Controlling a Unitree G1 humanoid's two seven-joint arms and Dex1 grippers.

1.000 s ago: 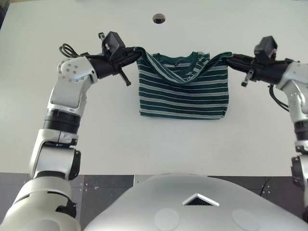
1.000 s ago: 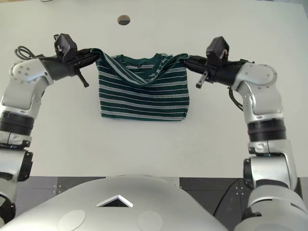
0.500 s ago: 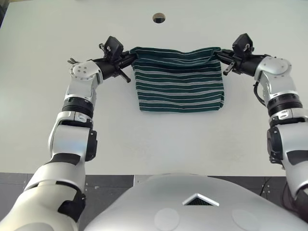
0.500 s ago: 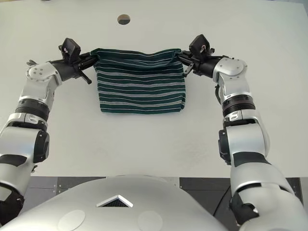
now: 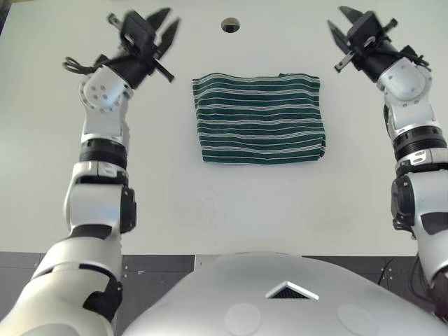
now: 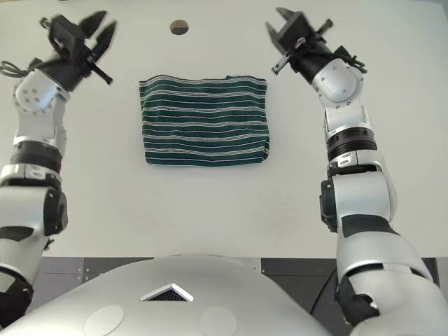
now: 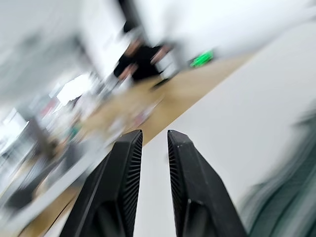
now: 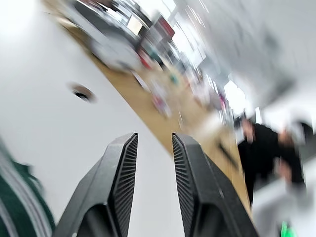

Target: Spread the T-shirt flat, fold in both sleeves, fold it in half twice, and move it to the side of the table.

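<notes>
Released since the earlier frame, the left gripper and right gripper hang empty, jaws narrowly parted, flanking the folded green white-striped fabric T-shirt on the smooth white table, near its round dark hole.

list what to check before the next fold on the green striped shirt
1. The dark green white-striped T-shirt lies flat on the white table: ok, a tidy rectangle.
2. Its sleeves are folded in: ok, none sticks out.
3. The left gripper is free of the cloth: ok, open, held apart from its far left corner.
4. The right gripper is free: ok, open, apart from the far right corner.
5. Number of half folds done: cannot tell.
</notes>
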